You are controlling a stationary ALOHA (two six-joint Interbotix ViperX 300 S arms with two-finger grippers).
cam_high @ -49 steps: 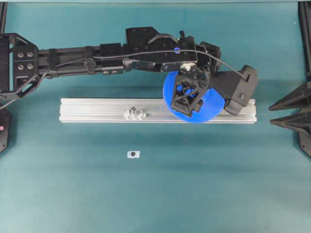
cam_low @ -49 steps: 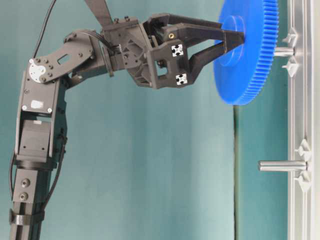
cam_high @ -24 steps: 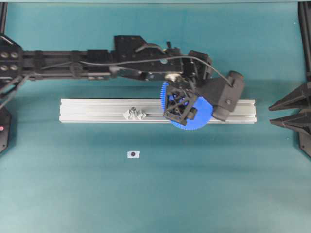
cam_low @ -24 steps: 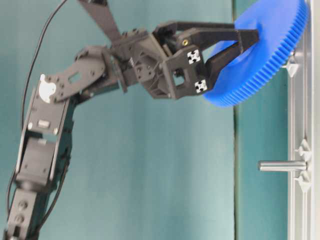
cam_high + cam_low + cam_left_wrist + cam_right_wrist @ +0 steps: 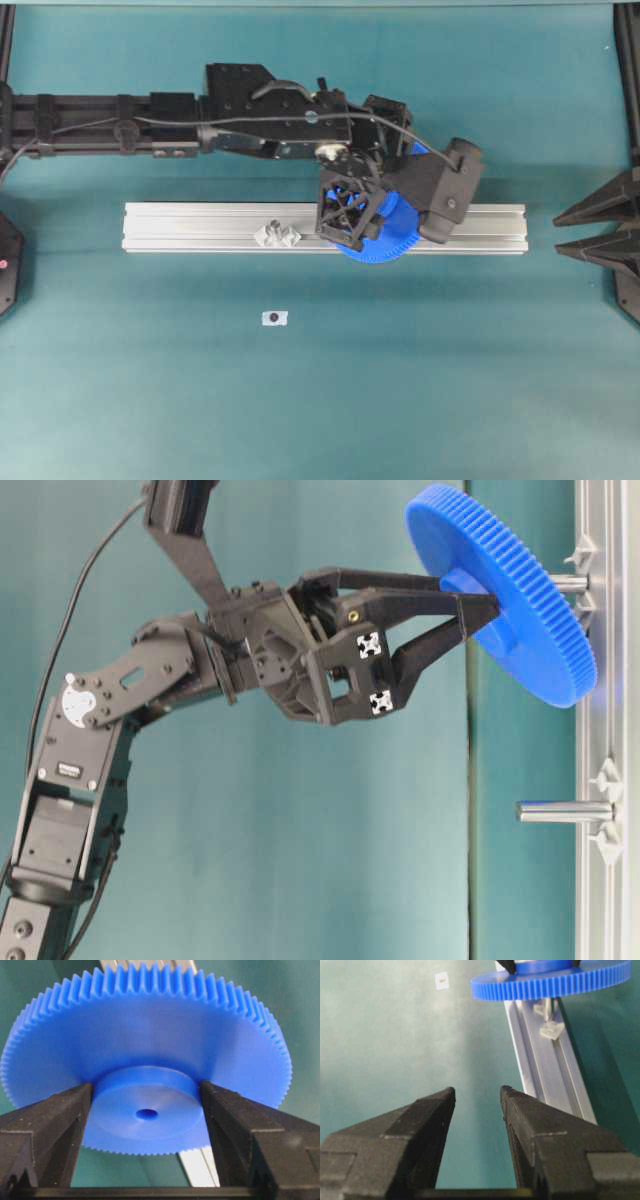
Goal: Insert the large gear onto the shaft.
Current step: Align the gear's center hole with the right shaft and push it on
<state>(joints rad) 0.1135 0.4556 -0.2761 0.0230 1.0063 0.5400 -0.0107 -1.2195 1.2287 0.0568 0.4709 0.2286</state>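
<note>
The large blue gear (image 5: pixel 385 245) is tilted over the aluminium rail (image 5: pixel 200 228). My left gripper (image 5: pixel 352 215) is shut on its raised hub, one finger on each side, as the left wrist view (image 5: pixel 146 1095) shows. In the table-level view the gear (image 5: pixel 520 610) leans against the tip of the thin shaft (image 5: pixel 570 582), which stands out from the rail. I cannot tell whether the shaft's tip is in the centre hole. The right wrist view shows the gear (image 5: pixel 550 982) above the shaft (image 5: pixel 547 1010). My right gripper (image 5: pixel 477 1092) is open and empty, low over the mat.
A second, thicker pin on its mount (image 5: pixel 277 236) stands further left on the rail; it also shows in the table-level view (image 5: pixel 565 811). A small white tag (image 5: pixel 273 317) lies on the teal mat in front of the rail.
My left arm has pulled back leftward along the rail with the gear. The gear went from flat against the shaft's tip to tilted one way, then tilted the other way.
</note>
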